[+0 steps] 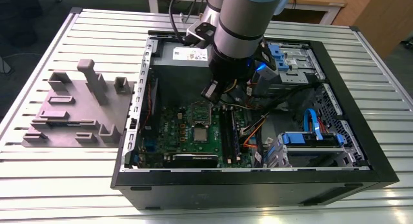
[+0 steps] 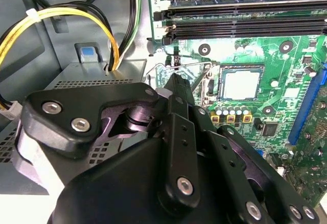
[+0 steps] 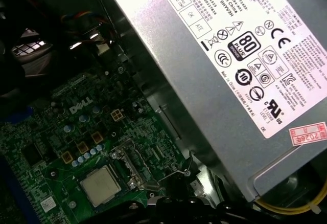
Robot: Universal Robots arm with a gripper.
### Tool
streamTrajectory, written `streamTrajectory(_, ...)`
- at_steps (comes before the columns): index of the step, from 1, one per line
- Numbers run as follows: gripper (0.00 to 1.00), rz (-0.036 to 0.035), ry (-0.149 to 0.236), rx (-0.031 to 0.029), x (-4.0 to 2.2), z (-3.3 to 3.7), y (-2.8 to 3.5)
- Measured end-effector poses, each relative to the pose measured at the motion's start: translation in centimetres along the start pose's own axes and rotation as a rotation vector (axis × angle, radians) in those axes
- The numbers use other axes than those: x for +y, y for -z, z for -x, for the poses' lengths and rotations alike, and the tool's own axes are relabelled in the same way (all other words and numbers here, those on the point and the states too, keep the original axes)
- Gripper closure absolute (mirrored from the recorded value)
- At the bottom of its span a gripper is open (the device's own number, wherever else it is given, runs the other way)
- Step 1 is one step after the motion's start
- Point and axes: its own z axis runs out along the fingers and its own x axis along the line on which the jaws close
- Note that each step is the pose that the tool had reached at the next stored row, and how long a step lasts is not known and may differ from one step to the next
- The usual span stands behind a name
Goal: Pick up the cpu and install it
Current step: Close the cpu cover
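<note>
Your cpu (image 1: 202,134) is already lying flat in its socket on the green motherboard (image 1: 169,123), a small square with a dull silver-grey metal top. You can see it in both wrist views too (image 2: 241,84) (image 3: 100,185), framed by the black socket rim with the thin wire lever beside it. In the exterior view it sits at about 6 o'clock from the gripper (image 1: 215,99), a little apart, nothing touching it. The gripper is matte black, bolted links with shiny screw heads; the jaws are fully together. Behind it, at 12 o'clock, is the grey sheet-metal power supply (image 1: 183,55) with its white label. The ribbed aluminium table (image 1: 77,185) carries the open black computer case (image 1: 258,185).
</note>
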Motion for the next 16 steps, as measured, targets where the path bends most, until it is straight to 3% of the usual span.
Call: streamTrajectory(16,0.90,0.0000,0.000,0.0000,-0.30,-0.45,0.05)
